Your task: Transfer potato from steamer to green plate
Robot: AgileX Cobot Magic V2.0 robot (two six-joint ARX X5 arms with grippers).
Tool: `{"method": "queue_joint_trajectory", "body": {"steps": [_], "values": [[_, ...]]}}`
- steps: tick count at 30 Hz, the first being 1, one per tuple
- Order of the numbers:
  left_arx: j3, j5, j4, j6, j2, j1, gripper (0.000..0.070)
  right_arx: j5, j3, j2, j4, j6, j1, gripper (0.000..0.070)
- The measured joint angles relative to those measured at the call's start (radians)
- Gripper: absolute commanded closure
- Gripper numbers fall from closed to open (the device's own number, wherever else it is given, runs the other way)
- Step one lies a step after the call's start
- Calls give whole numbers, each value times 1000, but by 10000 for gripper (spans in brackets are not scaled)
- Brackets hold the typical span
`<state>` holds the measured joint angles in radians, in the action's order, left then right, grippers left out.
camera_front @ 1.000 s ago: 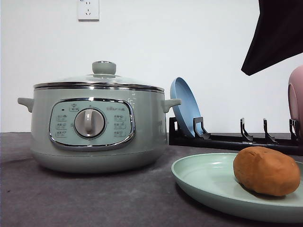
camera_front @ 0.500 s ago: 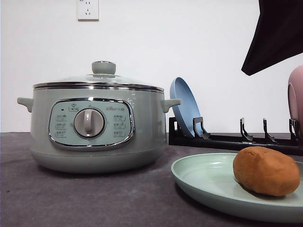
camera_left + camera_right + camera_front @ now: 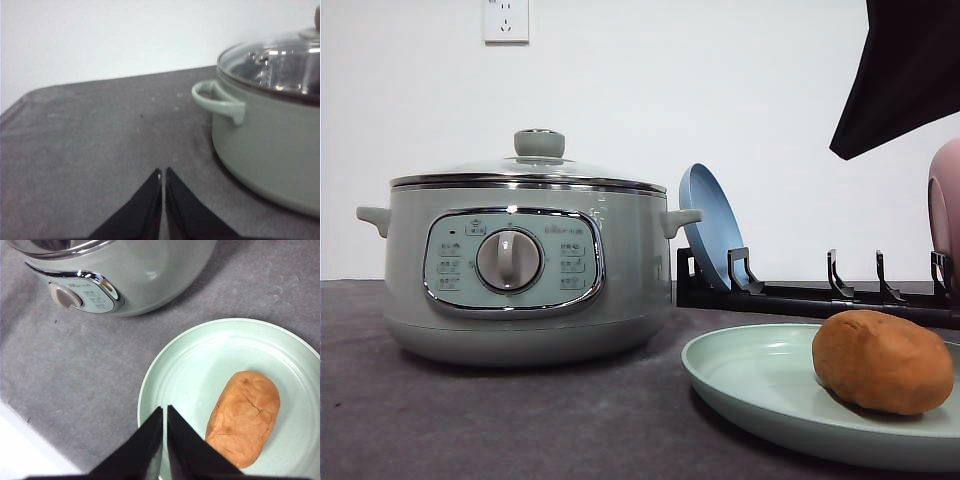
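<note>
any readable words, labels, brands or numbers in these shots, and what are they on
Nothing can be quoted.
Steamer control panel: small brand mark and button labels around the dial, too small and blurred to read in the front and right wrist views.
Green plate, potato, blue plate: no text.

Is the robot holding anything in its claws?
No. Both the left gripper and right gripper are shut on nothing; the potato lies free on the plate.
</note>
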<state>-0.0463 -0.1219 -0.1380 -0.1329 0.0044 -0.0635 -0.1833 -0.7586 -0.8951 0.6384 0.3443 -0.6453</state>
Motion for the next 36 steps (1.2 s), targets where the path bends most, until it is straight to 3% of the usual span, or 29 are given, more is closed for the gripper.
{"method": "queue_joint_trajectory", "body": {"steps": [6,36], "values": [[2,1,-68,0,0,0,696,0,0,0,0,0,0,700],[3,1,-66,0,0,0,696,0,0,0,0,0,0,700]]}}
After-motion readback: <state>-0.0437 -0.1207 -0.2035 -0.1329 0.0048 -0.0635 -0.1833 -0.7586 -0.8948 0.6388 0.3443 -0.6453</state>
